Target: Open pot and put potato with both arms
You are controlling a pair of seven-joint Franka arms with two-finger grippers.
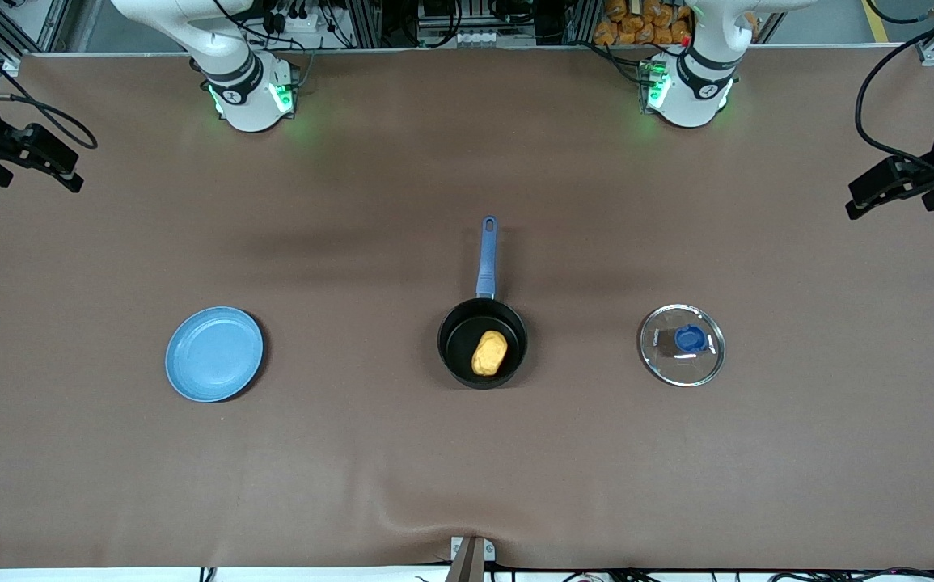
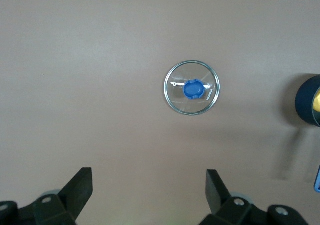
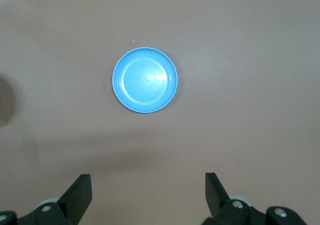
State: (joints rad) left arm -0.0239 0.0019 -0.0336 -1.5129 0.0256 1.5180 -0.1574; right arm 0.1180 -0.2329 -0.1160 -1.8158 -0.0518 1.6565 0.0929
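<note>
The left gripper [image 2: 147,195] hangs high over the table [image 1: 467,469] with its two black fingers [image 2: 80,187] spread wide and nothing between them; only the finger ends and part of the mount show at the edge of its wrist view. Under it lies the glass lid [image 2: 191,87] with its blue knob, flat on the cloth, toward the left arm's end of the table from the pot [image 1: 482,342]. In that same wrist view the pot is cut off by the frame, so only a dark curve of its side, a sliver of yellow and the end of its blue handle show.

The right gripper [image 3: 147,195] is likewise raised, fingers [image 3: 80,187] wide apart and empty, over the blue plate [image 3: 145,80], which sits bare toward the right arm's end of the table from the pot.

In the front view both arms show only as bases and lower links along the table's top edge; the grippers there are black shapes cut off by the frame's side edges.

The pot stands uncovered between plate and lid, its blue handle pointing toward the robots' bases. The potato [image 1: 489,353] lies inside the pot.
</note>
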